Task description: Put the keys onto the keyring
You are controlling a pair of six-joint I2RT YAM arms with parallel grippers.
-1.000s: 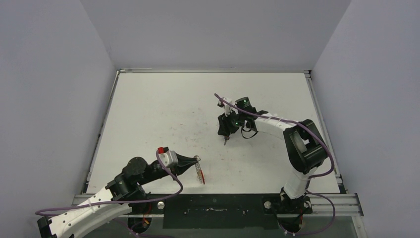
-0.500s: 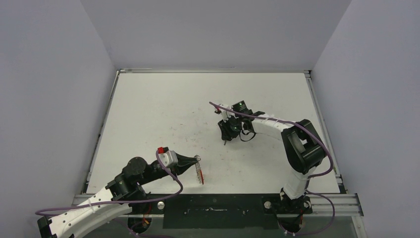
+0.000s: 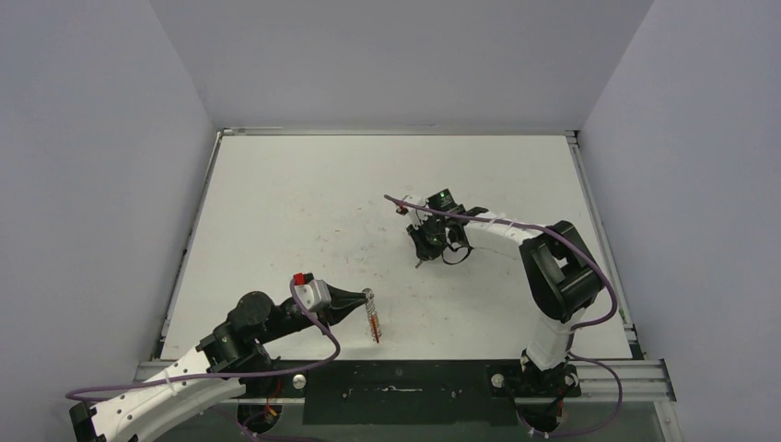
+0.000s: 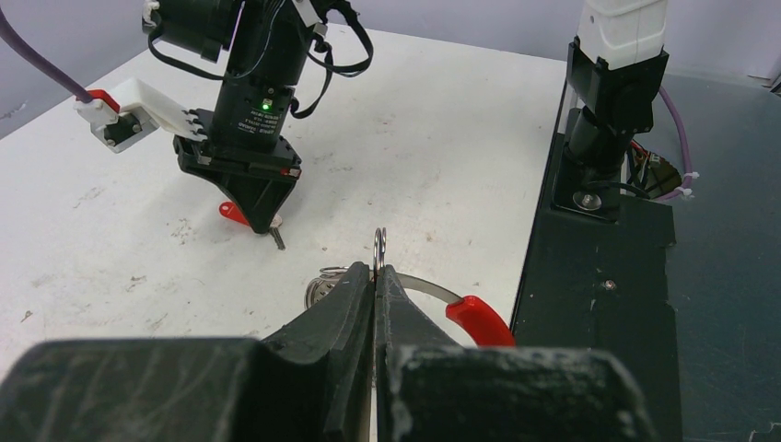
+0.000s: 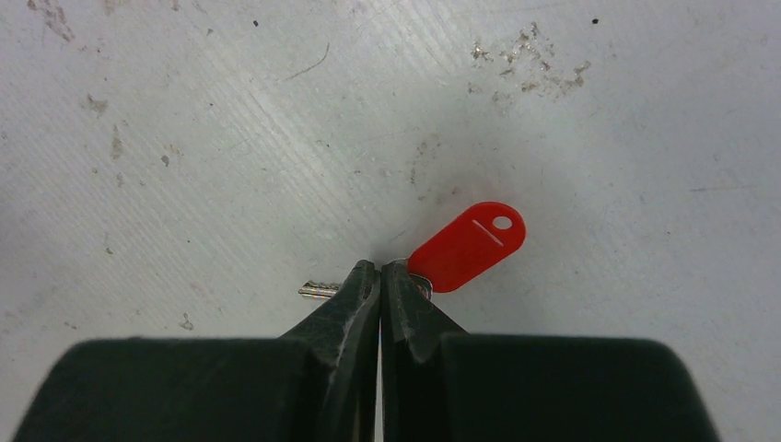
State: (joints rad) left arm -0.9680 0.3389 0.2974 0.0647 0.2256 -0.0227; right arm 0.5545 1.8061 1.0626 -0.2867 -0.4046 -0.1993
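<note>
Scuffed table [image 5: 184, 138]: red key [image 5: 468, 247] pinched in right claw [image 5: 380, 269]

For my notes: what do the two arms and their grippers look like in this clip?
The left arm and right arm have white shells, black joints and a purple cable looped alongside each. A small red connector sits on the left wrist; a green light glows on the right. The left gripper and right gripper have two black wedge-shaped fingers tapering to narrow tips.

My right end effector [image 5: 380, 270] hides the middle of the red key [image 5: 468, 245]; my left end effector [image 4: 375, 278] hides the near arc of the keyring [image 4: 472, 318].
</note>
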